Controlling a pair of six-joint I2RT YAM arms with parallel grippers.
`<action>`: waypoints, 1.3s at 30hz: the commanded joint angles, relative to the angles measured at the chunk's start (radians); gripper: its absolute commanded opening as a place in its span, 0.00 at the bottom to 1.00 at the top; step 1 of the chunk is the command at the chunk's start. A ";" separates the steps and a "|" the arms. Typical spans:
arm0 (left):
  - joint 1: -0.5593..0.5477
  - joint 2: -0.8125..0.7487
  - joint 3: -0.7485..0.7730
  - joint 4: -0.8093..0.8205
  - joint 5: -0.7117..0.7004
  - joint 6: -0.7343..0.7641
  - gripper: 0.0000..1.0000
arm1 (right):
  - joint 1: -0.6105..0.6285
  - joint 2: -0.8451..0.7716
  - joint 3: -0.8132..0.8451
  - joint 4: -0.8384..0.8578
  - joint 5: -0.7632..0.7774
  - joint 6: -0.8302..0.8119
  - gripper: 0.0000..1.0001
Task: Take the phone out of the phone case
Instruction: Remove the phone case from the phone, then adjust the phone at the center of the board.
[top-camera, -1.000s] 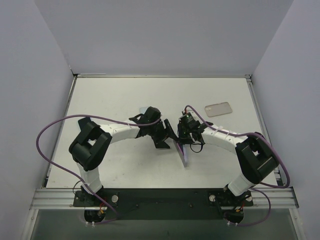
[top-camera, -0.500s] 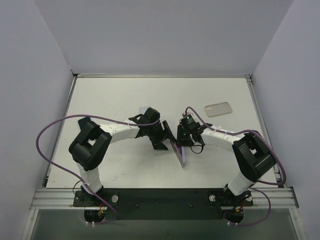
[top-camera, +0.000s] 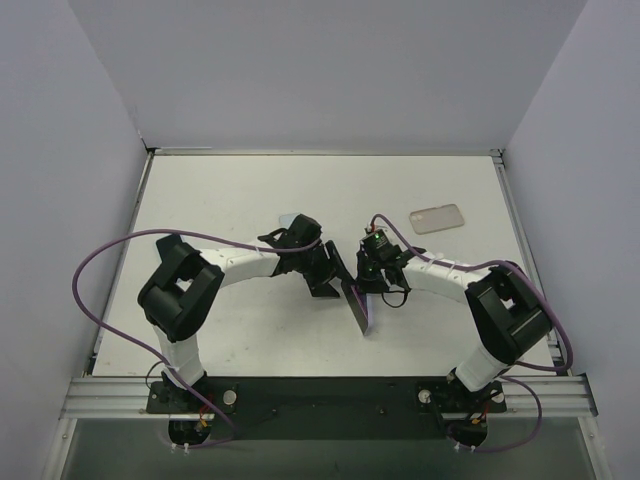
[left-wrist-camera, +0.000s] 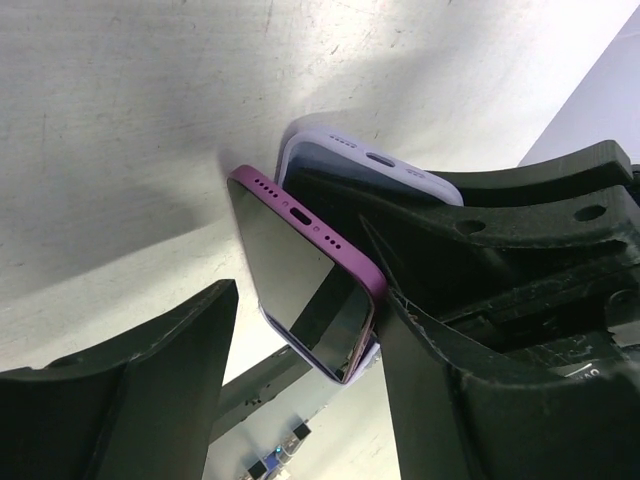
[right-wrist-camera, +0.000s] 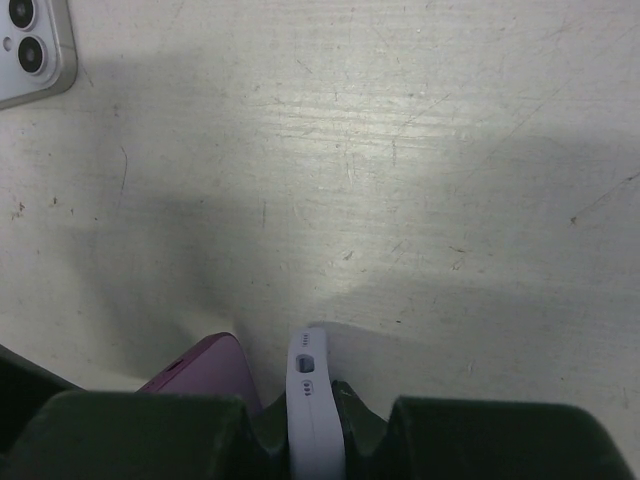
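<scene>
The purple phone (left-wrist-camera: 300, 270) stands on edge, dark screen facing my left wrist camera, its bottom end peeled away from the lilac phone case (left-wrist-camera: 370, 165) behind it. My left gripper (left-wrist-camera: 300, 400) straddles the phone and is open: the phone's edge rests against the right finger (left-wrist-camera: 470, 380), while the left finger (left-wrist-camera: 120, 400) stands apart. My right gripper (right-wrist-camera: 312, 425) is shut on the case's (right-wrist-camera: 312, 390) thin edge, with the phone (right-wrist-camera: 205, 365) just left of it. From above, phone (top-camera: 356, 303) and case (top-camera: 369, 315) stand together mid-table between both grippers.
A second pale phone-shaped item (top-camera: 437, 217) lies flat at the back right of the white table (top-camera: 230, 190); the camera corner (right-wrist-camera: 30, 50) of another, behind the left gripper, shows in the right wrist view. Grey walls enclose the table on three sides.
The phone's dark screen has swung further out from the case. The left jaws have narrowed a little. The right arm has shifted slightly and its jaws are shut on the case.
</scene>
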 joint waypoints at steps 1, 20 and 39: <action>0.001 -0.004 0.024 0.012 -0.016 -0.010 0.64 | 0.041 0.082 -0.095 -0.178 -0.027 0.012 0.00; 0.000 -0.065 0.070 -0.155 -0.077 0.010 0.46 | 0.074 -0.115 0.000 -0.313 0.286 0.041 0.00; -0.002 -0.014 0.050 -0.081 -0.016 0.013 0.40 | 0.081 -0.060 0.027 -0.294 0.200 0.069 0.00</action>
